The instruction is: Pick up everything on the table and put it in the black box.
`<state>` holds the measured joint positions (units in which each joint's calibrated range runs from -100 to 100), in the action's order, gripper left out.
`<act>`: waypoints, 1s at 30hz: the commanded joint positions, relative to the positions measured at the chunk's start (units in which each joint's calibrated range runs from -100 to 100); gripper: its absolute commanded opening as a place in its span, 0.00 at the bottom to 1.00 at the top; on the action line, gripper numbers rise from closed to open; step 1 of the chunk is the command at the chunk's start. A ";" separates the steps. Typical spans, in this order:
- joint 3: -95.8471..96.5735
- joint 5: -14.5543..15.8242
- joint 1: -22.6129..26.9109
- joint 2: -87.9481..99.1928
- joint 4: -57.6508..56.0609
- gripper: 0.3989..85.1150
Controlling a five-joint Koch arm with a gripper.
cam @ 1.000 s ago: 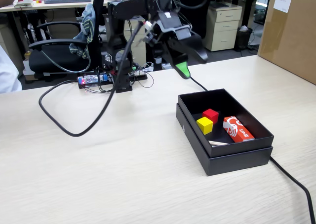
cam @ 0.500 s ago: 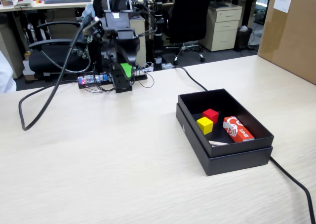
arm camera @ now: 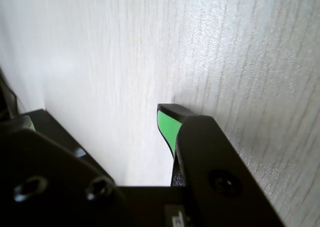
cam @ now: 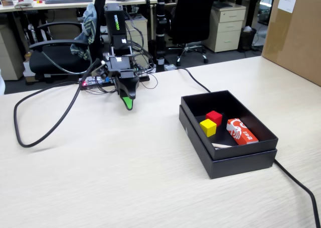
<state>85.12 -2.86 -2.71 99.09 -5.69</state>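
I am hanging my claw [cam: 129,104] tip-down just above the table [cam: 125,178], close in front of my own base, and nothing is sitting between its tips. In the wrist view, my claw [arm camera: 95,118] is showing one green-padded finger [arm camera: 166,126] clearly at the middle and only a sliver of green at the far left edge, with bare wood grain lying between them, so I am reading the jaws as parted, though not spread to any great width. In the fixed view the two tips are lining up as one green point, so that view is telling me nothing about the gap. The yellow cube [cam: 208,127] is resting well apart from my claw, off to its right in the fixed view, down inside the black box [cam: 235,160]. It is sitting near the box's middle, just beside the red cube [cam: 214,117] and near the red-and-white packet [cam: 242,131], which is lying on the cube's far side from me. A black cable [cam: 40,122] is looping across the tabletop on my claw's other side.
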 commanded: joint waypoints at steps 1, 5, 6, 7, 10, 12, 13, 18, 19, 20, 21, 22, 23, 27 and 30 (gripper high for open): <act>4.82 -0.98 0.00 0.91 15.32 0.56; 11.34 -1.51 0.00 0.91 20.33 0.56; 11.98 -1.61 0.00 0.91 20.42 0.56; 12.34 -1.61 0.00 0.91 20.42 0.56; 12.79 -1.86 0.39 0.91 19.21 0.57; 12.88 -1.90 0.68 0.91 17.66 0.57; 12.88 -1.90 0.88 0.91 16.36 0.58; 12.88 -2.78 0.88 0.56 9.36 0.57; 12.88 -3.32 0.88 0.56 9.28 0.57; 12.88 -3.42 0.88 0.56 9.19 0.57; 12.88 -3.42 0.93 0.56 9.19 0.57; 12.88 -3.37 0.88 0.56 9.19 0.57; 12.88 -3.32 0.88 0.56 9.19 0.57; 12.88 -3.27 0.88 0.56 9.19 0.57; 12.88 -3.27 0.88 0.56 9.19 0.57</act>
<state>96.71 -5.98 -1.83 99.74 5.61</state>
